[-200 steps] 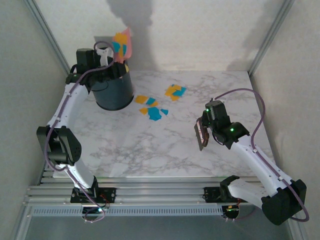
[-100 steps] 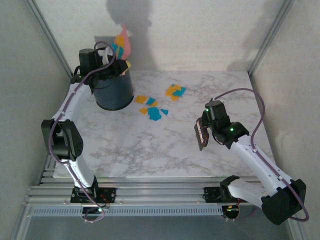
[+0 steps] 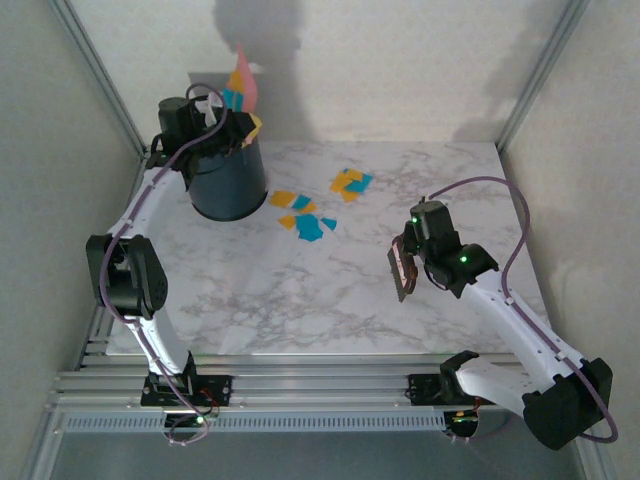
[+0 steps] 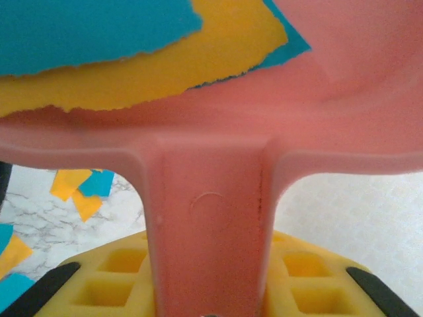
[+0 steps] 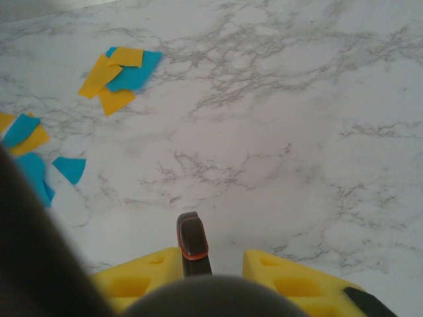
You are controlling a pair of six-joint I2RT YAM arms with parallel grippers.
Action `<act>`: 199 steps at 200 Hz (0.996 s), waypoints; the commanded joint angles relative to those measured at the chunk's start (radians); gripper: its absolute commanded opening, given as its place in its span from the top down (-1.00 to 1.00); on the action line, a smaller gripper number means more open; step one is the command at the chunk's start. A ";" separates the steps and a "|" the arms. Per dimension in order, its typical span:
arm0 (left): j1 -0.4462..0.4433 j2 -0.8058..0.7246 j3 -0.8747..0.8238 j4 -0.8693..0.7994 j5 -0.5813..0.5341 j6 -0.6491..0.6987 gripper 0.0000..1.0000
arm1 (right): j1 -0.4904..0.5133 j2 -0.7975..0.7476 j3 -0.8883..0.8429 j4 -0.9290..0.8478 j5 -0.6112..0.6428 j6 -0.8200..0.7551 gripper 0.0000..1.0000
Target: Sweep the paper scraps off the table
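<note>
Both arms were lifted, both hands clamped.
The left arm (image 3: 140,215) stretched far forward, the left hand (image 3: 222,128) closed around a pink plastic dustpan's handle (image 4: 208,218). The right arm (image 3: 510,310) bent at the elbow, the right hand (image 3: 410,262) angled leftward, pinching a dark, orange-rimmed tool handle (image 5: 192,241).

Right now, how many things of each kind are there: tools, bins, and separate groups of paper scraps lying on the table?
Tools: 2 (pink dustpan, brush)
Bins: 1 (dark bin)
Groups of paper scraps on the table: 2 (the second group lies nearer the bin)
Total: 5
</note>
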 commanded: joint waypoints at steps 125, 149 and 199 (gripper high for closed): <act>0.009 -0.024 -0.194 0.573 -0.065 -0.527 1.00 | -0.005 0.005 0.032 -0.005 0.007 0.010 1.00; 0.009 -0.030 -0.209 0.612 -0.077 -0.570 1.00 | -0.005 0.003 0.032 -0.007 0.008 0.008 1.00; 0.011 -0.044 -0.276 0.724 -0.128 -0.704 1.00 | -0.005 0.003 0.032 -0.007 0.010 0.007 1.00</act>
